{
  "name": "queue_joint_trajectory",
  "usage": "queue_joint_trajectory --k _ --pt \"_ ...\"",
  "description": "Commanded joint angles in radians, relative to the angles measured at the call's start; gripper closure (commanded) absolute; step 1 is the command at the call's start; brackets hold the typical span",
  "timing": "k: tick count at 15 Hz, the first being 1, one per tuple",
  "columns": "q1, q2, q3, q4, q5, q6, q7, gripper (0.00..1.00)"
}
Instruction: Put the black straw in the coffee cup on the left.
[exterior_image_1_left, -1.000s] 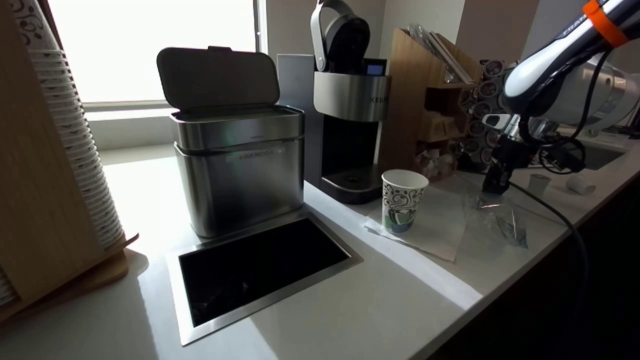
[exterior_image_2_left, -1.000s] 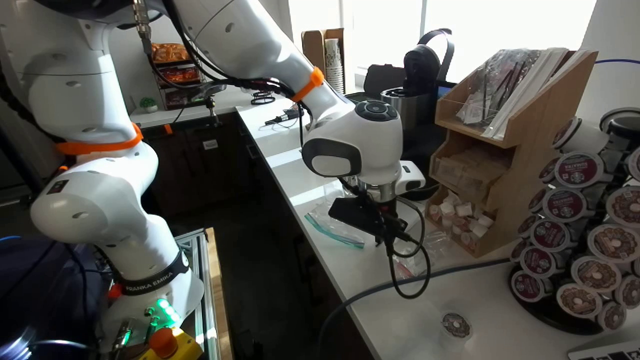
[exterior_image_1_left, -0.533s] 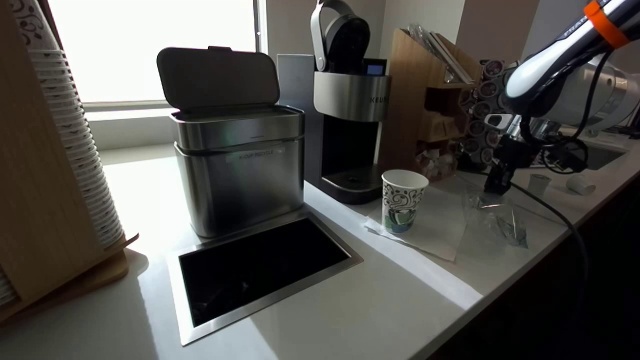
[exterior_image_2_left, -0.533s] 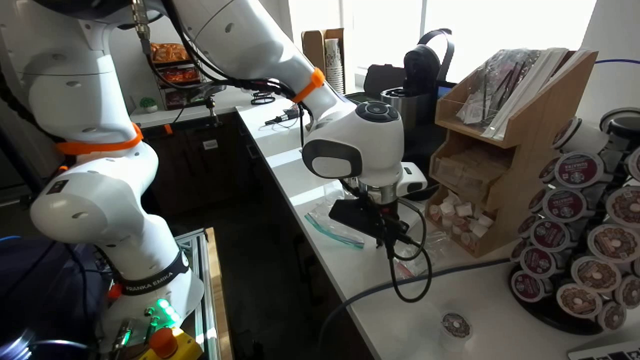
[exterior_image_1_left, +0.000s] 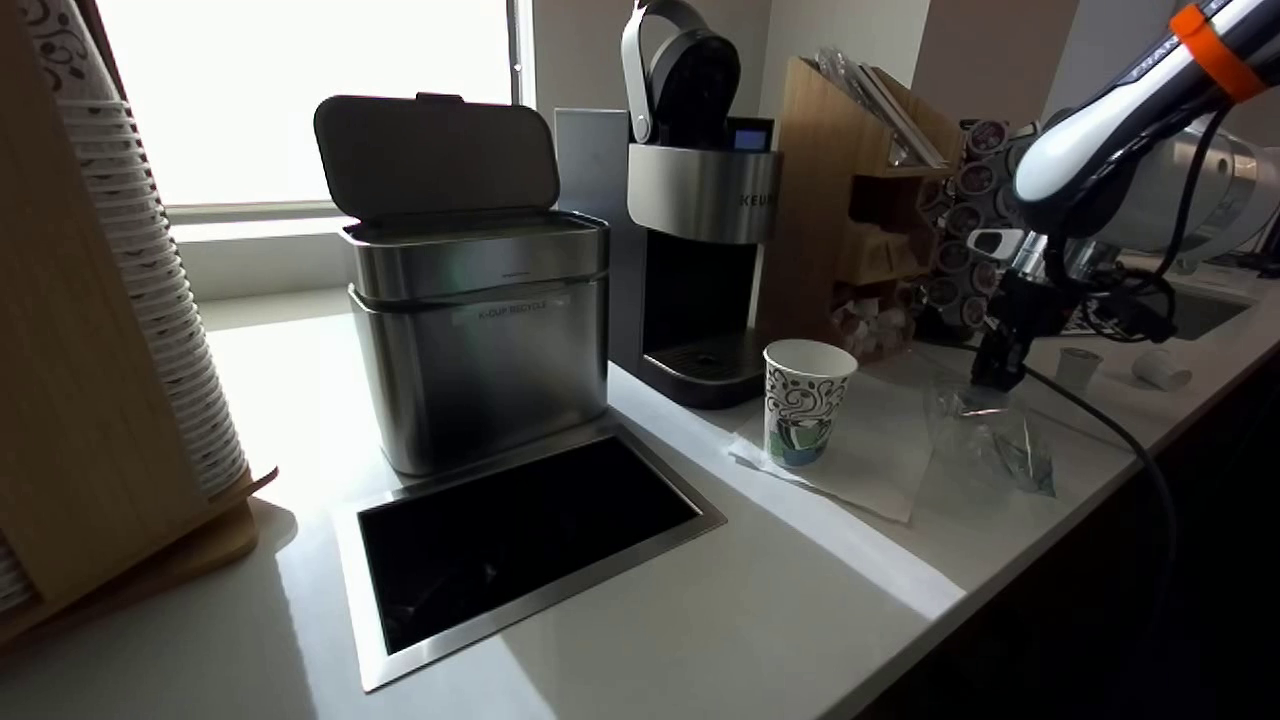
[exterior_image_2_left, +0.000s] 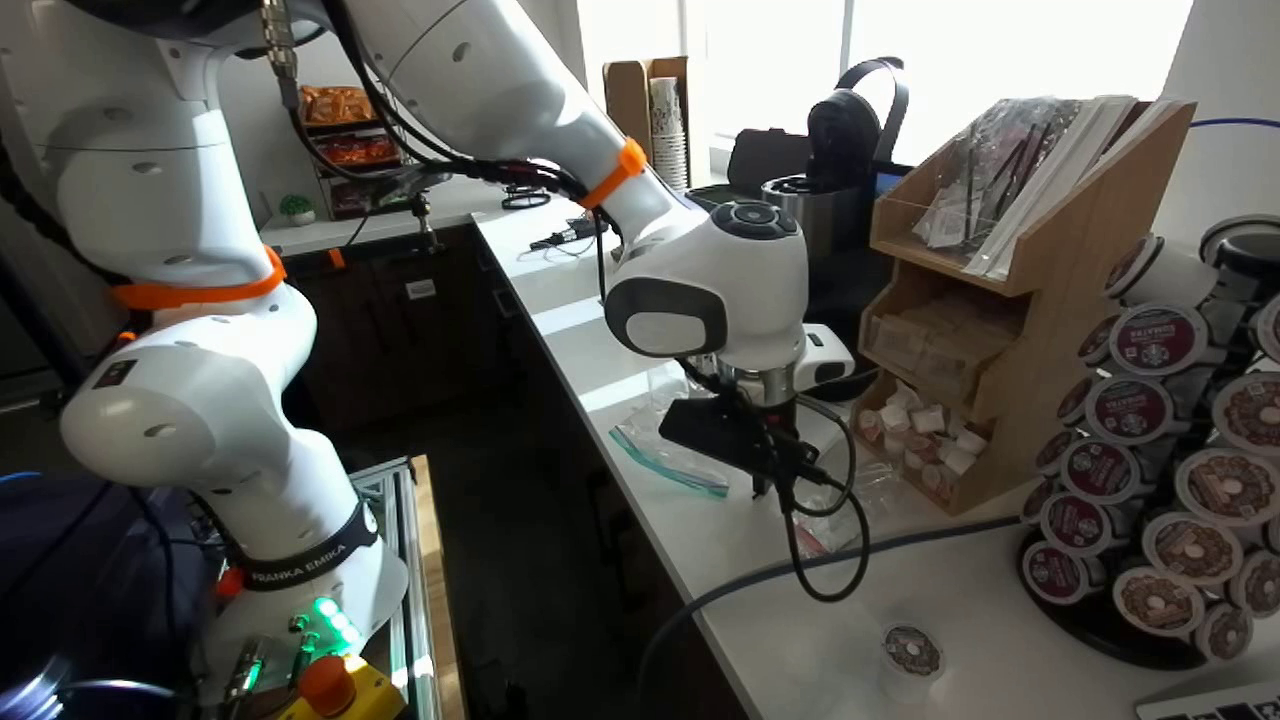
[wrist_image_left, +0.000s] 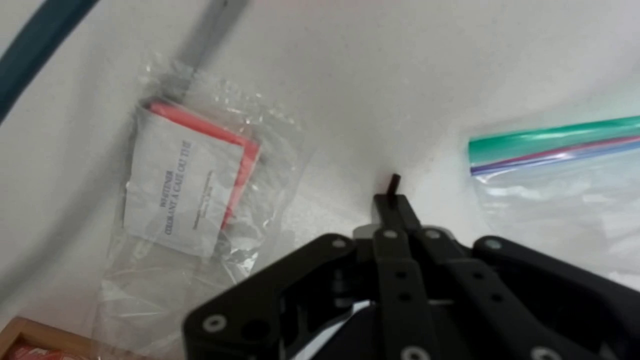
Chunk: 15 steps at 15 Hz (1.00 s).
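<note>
While the gripper (wrist_image_left: 395, 207) has barely shifted in the last second, its jaws, pressed nearly together, grip the black straw (wrist_image_left: 393, 185) over the counter (wrist_image_left: 325, 130), so transfer to the paper coffee cup (exterior_image_1_left: 802, 412), well apart, presumably remains.

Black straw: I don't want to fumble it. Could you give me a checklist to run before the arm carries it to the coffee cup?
1. Gripper shut on the black straw: ok; a dark end sticks out in the wrist view.
2. Straw clear of the counter: cannot tell; its full length does not show.
3. Coffee cup upright, in an exterior view: ok.
4. Cup mouth uncovered: ok; the white inside shows.
5. Straw over the cup: not ok; the gripper is away to one side.
6. Path free of the zip-top bag: cannot tell; it lies near the gripper.
</note>
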Motion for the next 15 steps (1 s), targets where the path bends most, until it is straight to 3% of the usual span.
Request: queue_joint_trajectory --k 1,15 --pt "0.006 0.007 -0.017 -0.037 -0.062 -0.007 0.043 1.0" --pt "-0.004 -0.062 -0.074 -0.148 -0.071 0.004 0.081 1.0"
